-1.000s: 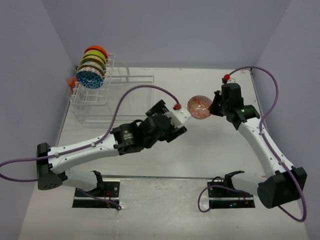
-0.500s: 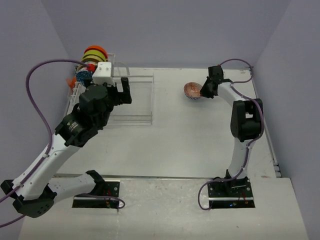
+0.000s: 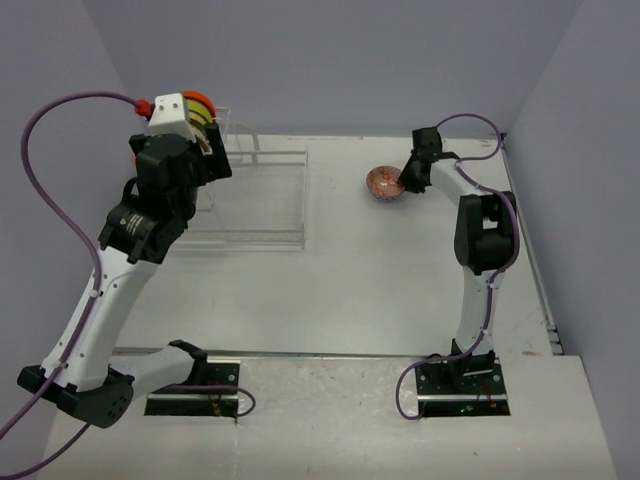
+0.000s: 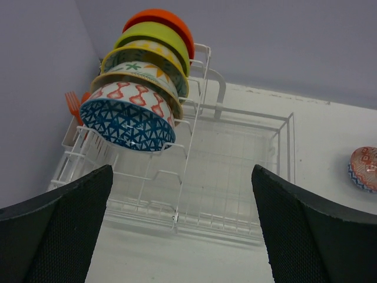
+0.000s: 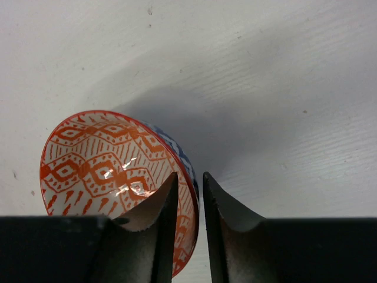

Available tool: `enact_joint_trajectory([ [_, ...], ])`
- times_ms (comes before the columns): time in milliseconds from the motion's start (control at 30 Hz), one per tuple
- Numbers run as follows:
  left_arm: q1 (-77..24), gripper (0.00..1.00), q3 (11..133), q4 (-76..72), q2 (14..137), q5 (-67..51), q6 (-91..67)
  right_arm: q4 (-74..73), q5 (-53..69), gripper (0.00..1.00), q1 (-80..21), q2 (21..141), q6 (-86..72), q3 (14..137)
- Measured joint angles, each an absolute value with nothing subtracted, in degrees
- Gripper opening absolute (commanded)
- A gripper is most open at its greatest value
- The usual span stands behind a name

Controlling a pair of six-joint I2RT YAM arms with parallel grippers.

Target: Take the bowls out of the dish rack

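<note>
Bowls point(image 4: 144, 76) stand on edge, five in a row, in the tall gridded end of the dish rack point(image 4: 253, 113) at the far left of the table point(image 3: 380, 290). The nearest is a blue bowl point(image 4: 126, 121) and the farthest is plain orange. A sixth, an orange patterned bowl point(image 5: 106, 171), is out of the rack at the far right of the table, well apart from it. The right gripper point(image 5: 189, 177) is down at that bowl, one finger inside the rim and the other outside, the two close together. Whether they pinch the rim or stand just clear of it I cannot tell, and the bowl looks tipped rather than flat. The left gripper point(image 4: 181, 177) hangs by the rack's tall end, aimed at the row, fingers spread wide and holding nothing. My reading is that one bowl is being set down while the other arm lines up for the next, so the job is early, with five to go. The next move calls for the right fingers to part fully and lift clear without dragging the rim. The left gripper then needs to come down on the blue bowl's upper edge, one finger on each face, and draw it out of its wire slot without knocking its neighbour.
</note>
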State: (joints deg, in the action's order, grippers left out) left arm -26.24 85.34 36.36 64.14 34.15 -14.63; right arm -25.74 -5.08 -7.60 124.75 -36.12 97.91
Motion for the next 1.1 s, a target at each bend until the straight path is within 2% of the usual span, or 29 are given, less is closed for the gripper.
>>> enact_joint_trajectory([
  [67, -23.6, 1.00, 86.2, 36.3, 64.9, 31.8, -15.2, -25.4, -5.1, 0.31, -7.6, 124.7, -35.9, 97.9],
  [133, -21.2, 1.00, 86.9, 36.2, 65.5, 28.9, -16.0, -24.8, -5.0, 0.43, -7.6, 124.7, -35.7, 97.5],
  [200, -18.8, 1.00, 87.0, 36.2, 66.0, 26.4, -17.2, -24.4, -5.0, 0.60, -7.6, 124.4, -35.6, 96.4],
  [233, -17.9, 1.00, 87.0, 36.2, 66.3, 25.6, -18.0, -24.4, -5.0, 0.63, -7.6, 124.0, -35.4, 95.6],
  [267, -17.2, 1.00, 87.0, 36.2, 66.5, 25.2, -18.9, -24.1, -5.0, 0.71, -7.6, 123.5, -35.1, 94.6],
  [367, -16.8, 1.00, 87.0, 36.3, 66.6, 24.6, -22.1, -24.1, -4.6, 0.82, -7.6, 119.5, -34.5, 90.0],
  [400, -16.8, 1.00, 87.0, 36.2, 66.5, 24.4, -23.2, -24.0, -4.4, 0.97, -7.6, 117.3, -34.3, 88.4],
  [533, -16.7, 1.00, 85.2, 34.4, 63.9, 23.9, -29.3, -23.4, -2.7, 0.99, -7.6, 105.0, -33.4, 82.2],
  [733, -14.8, 1.00, 82.6, 30.9, 59.8, 22.2, -41.9, -13.4, 8.4, 0.99, -7.7, 76.2, -34.2, 65.8],
  [900, -6.4, 1.00, 83.5, 30.2, 63.6, 14.8, -51.0, -8.7, 16.9, 0.99, -8.0, 59.1, -36.1, 52.9],
  [1100, 3.7, 0.96, 75.3, 26.4, 64.5, 1.8, -59.6, -9.7, 24.2, 0.99, -8.0, 45.6, -36.9, 42.5],
])
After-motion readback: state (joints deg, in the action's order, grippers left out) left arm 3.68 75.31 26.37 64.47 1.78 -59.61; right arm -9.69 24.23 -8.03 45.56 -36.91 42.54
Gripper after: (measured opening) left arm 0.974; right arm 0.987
